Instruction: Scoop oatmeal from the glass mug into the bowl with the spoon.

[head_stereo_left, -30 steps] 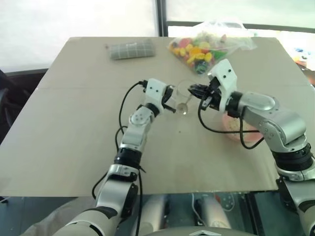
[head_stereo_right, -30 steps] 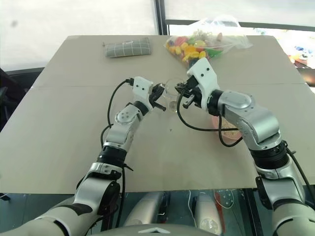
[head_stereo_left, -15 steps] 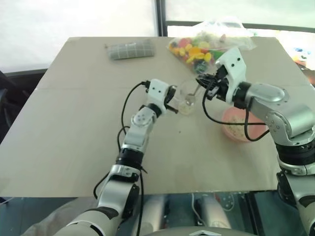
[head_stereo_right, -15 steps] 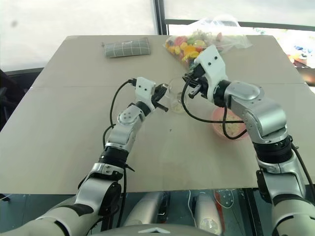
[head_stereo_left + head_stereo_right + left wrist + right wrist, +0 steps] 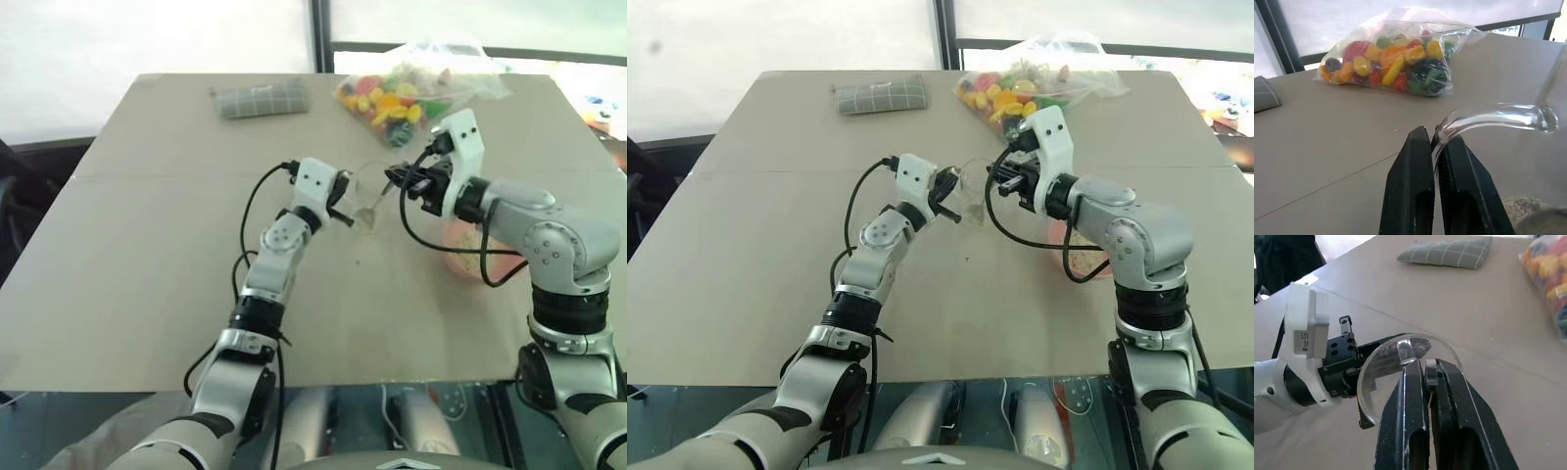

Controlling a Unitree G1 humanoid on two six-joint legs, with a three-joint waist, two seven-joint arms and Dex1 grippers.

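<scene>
The glass mug (image 5: 364,193) is tilted above the table, and my left gripper (image 5: 1432,142) is shut on its clear handle (image 5: 1488,117). Pale oatmeal (image 5: 1520,208) lies in the bottom of the mug. My right gripper (image 5: 400,179) is shut on the handle of the spoon (image 5: 378,201), which slants down into the mug's mouth (image 5: 1405,364). The thin metal handle (image 5: 1430,371) shows between its fingers. The salmon-pink bowl (image 5: 468,257) sits on the table to the right of the mug, partly hidden behind my right forearm.
A clear bag of coloured pieces (image 5: 402,96) lies at the far side of the table (image 5: 147,255), just beyond the mug. A folded grey checked cloth (image 5: 263,99) lies at the far left. Black cables hang from both wrists.
My right wrist has rolled and its forearm has swung, uncovering more of the bowl; the gripper stays at the mug's mouth with the spoon. The left arm and mug have kept still.
</scene>
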